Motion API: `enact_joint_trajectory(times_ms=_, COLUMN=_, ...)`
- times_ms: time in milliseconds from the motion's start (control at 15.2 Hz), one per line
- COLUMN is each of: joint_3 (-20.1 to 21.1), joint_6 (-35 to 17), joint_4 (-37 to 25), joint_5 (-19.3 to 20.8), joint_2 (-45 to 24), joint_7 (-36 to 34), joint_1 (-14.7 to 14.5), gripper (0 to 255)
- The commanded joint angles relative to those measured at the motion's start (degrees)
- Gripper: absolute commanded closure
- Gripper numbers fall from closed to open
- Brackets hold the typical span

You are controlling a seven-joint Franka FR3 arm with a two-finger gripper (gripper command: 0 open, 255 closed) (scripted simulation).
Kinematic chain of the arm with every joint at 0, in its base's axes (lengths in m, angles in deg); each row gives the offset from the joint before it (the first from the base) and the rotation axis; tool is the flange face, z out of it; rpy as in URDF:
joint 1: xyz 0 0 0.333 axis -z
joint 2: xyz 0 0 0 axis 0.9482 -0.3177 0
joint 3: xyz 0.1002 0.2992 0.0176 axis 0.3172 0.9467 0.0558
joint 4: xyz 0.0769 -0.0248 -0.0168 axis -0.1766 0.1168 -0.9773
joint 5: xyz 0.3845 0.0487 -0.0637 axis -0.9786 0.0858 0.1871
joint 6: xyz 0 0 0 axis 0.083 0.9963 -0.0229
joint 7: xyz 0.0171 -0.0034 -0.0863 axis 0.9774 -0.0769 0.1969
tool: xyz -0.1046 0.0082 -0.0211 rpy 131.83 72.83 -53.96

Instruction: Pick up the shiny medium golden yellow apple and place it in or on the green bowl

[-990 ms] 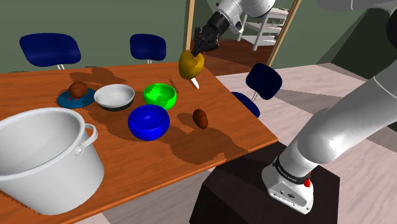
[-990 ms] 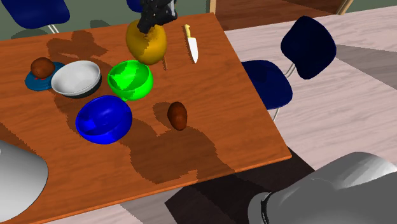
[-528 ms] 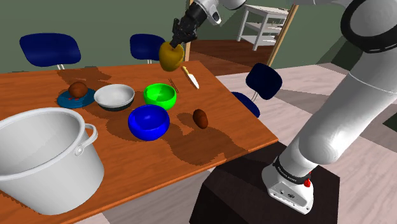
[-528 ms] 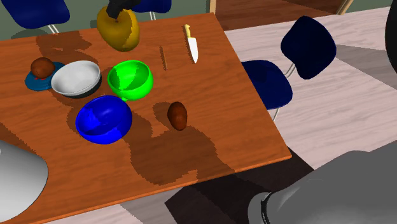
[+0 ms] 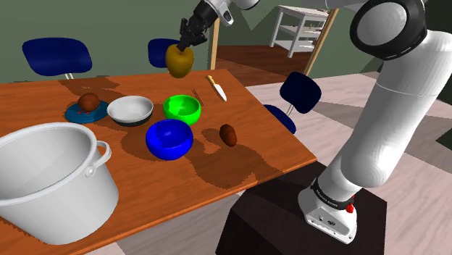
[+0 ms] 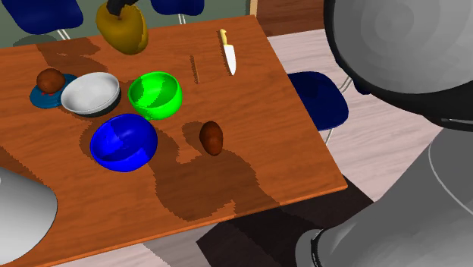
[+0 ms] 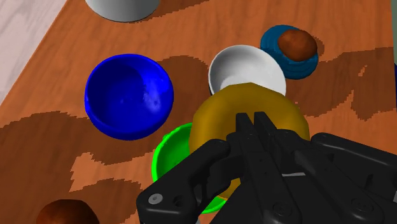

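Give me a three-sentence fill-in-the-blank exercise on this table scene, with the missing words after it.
1. The gripper is ____ on the apple.
2. The green bowl is ____.
3. The knife has a ____ handle.
Missing words: shut; empty; yellow.

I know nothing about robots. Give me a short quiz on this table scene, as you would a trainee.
1. True or false: the tool holds the apple in the air above the table.
2. What lies on the small blue dish? A) a spoon B) a brown lump C) a cup
3. Not counting the big pot, how many bowls stand on the table?
Key: 1 true. 2 B. 3 three: white bowl, green bowl, blue bowl.
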Motion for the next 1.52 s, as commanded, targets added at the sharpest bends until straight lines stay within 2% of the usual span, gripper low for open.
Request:
enact_joint_trajectory(times_ms=0, joint_3=0.1, joint_6=-1.3, joint_4=1.3, joint_5=-0.3, joint_2=-0.1, joint_7=0.8, joint_1=-0.1, gripper=255)
enact_joint_trajectory(times_ms=1452, joint_3=1.1, joint_6=-12.5, joint_4=12.2, joint_5=-5.1, joint_2=-3.5, joint_7=10.9, joint_1=-0.5, gripper=255)
